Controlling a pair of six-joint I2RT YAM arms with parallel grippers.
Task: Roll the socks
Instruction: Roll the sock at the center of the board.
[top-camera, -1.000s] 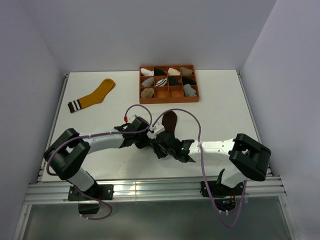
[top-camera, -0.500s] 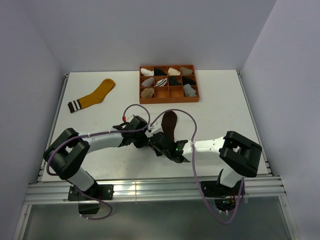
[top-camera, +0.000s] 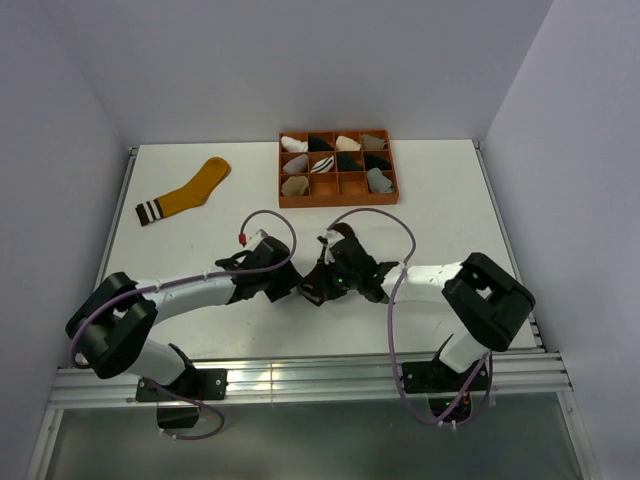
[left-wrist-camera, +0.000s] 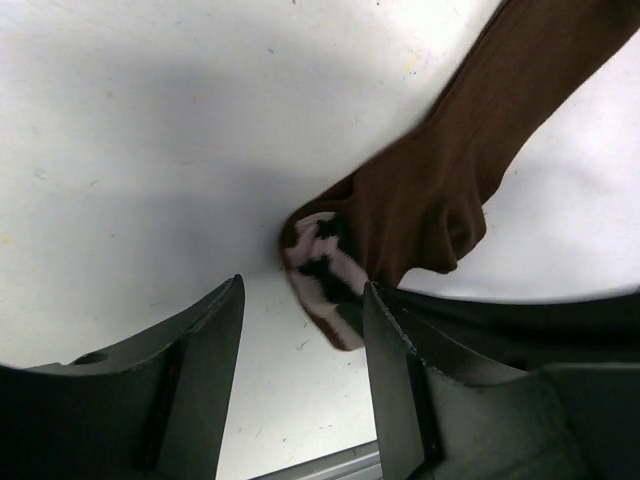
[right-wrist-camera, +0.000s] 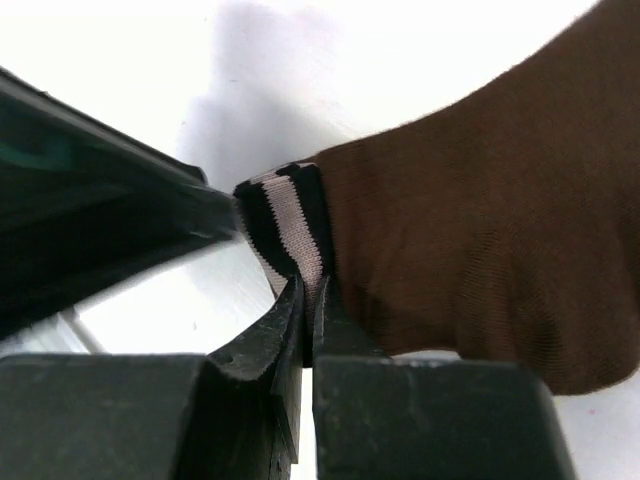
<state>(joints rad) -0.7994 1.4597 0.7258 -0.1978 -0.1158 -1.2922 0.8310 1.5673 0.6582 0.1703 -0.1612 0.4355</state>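
The dark brown sock (left-wrist-camera: 430, 200) lies on the white table (top-camera: 450, 220) at the centre of the top view, under the two arms where they meet. Its foot runs toward the upper right of the left wrist view, and its striped cuff (right-wrist-camera: 290, 225) is folded back onto the leg.

The right end effector (right-wrist-camera: 308, 290) has its two fingers pressed together on that cuff, pinching the pink and dark bands between them. The left end effector (left-wrist-camera: 300, 300) is spread wide with nothing gripped. The cuff sits in the gap, against the finger on the right of the frame.

The mustard-yellow sock (top-camera: 185, 193) lies flat in the upper left of the top view, well apart from both arms. An orange compartment tray (top-camera: 338, 203) sits at upper centre, with small sock bundles in most of its cells.
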